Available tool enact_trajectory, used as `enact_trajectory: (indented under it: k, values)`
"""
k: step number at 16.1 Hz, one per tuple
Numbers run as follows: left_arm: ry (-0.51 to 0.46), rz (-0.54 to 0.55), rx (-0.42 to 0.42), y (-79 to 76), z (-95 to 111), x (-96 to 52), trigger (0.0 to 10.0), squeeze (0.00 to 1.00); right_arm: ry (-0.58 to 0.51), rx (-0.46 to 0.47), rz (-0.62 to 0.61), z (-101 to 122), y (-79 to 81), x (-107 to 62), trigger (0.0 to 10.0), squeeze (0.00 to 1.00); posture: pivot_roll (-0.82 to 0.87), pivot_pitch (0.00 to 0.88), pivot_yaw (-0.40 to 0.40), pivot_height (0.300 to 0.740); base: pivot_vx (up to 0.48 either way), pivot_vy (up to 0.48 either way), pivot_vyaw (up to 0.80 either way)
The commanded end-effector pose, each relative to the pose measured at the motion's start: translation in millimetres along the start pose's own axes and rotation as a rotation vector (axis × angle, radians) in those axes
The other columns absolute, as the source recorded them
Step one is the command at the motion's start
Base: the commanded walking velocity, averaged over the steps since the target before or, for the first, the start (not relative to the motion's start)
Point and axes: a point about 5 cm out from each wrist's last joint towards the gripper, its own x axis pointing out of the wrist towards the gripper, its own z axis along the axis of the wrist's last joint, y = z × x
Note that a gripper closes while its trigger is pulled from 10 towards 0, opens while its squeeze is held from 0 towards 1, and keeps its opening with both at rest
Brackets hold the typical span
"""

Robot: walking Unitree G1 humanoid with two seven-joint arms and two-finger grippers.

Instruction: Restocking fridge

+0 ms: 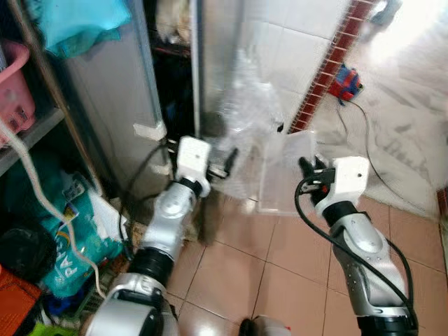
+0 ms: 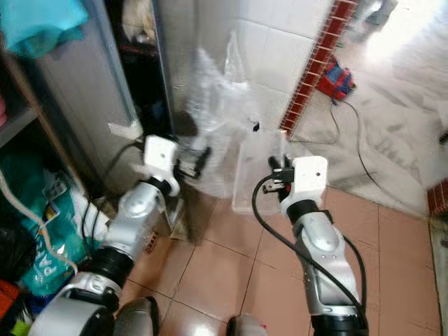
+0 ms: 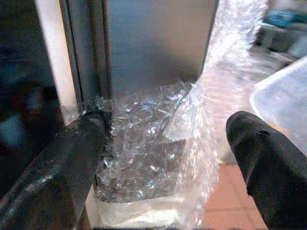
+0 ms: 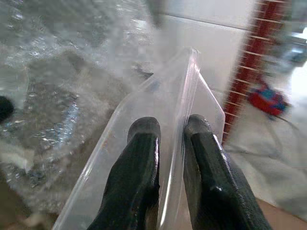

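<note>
Terracotta floor tiles (image 1: 238,273), white tiled wall (image 1: 280,49)

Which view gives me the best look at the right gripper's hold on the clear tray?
Right wrist view: the right gripper is shut on the clear tray wall, one finger each side. In the eye views the tray is blurred, the pinch hidden behind the gripper.

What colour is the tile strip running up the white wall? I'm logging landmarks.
Dark red-brown, with pale grout lines: the tile strip on the white wall shows best in the left eye view.
</note>
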Motion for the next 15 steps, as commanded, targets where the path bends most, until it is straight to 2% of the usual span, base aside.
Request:
enact_trajectory:
  k: [1, 4, 15]
  values:
    - [0.028, -0.076, 0.008, -13.4, -6, -0.5, 10.0, 0.0, 0.018, -0.008, -0.075, -6, -11.3, -3.9, 10.0, 0.0, -0.05, 0.094, -0.04, 0.74, 0.0, 0.0, -0.8]
    - [0.025, -0.108, 0.013, -15.4, -6, -3.0, 10.0, 0.0, 0.025, -0.037, -0.142, -10, -14.1, -8.3, 10.0, 0.0, -0.04, 0.094, -0.021, 0.74, 0.087, 0.0, -0.8]
    - [0.045, -0.174, 0.06, -23.5, -9, -5.5, 10.0, 0.0, 0.07, -0.028, -0.27, -22, -21.6, -15.5, 10.0, 0.0, -0.03, 0.1, 0.019, 0.74, 0.341, 0.0, -0.78]
